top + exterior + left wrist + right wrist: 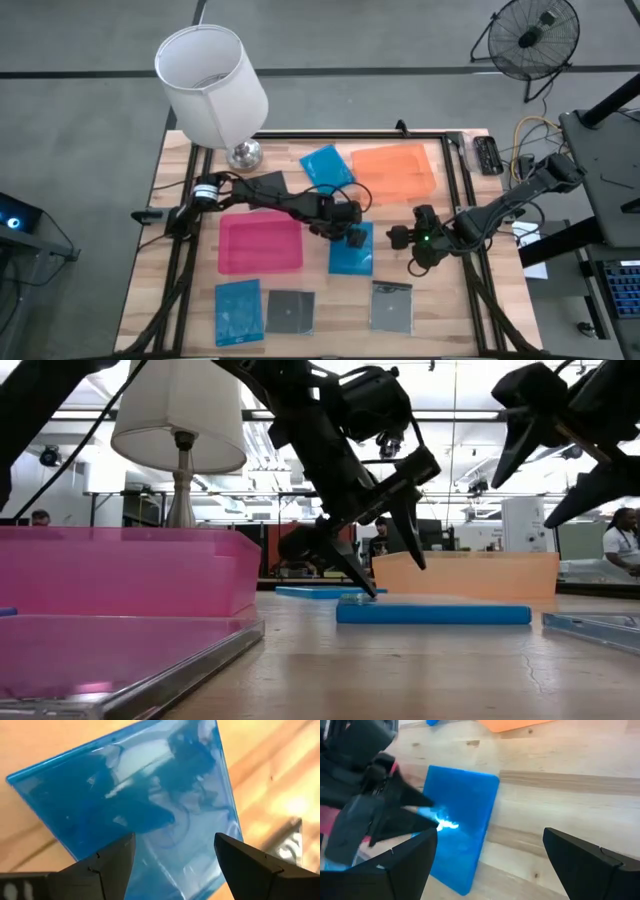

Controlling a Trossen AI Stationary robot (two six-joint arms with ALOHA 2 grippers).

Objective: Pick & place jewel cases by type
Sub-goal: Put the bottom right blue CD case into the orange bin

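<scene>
On the wooden table (150,260), a blue jewel case (239,311) and two dark jewel cases (290,312) lie along the near edge, in front of the pink tray (260,243). At centre, the left gripper (352,238) stands with fingers apart, tips down on a blue jewel case lying flat (351,255), another blue case (326,165) beside the orange tray (394,171) behind. To the right, the right gripper (403,238) hovers with fingers spread wide, holding nothing.
</scene>
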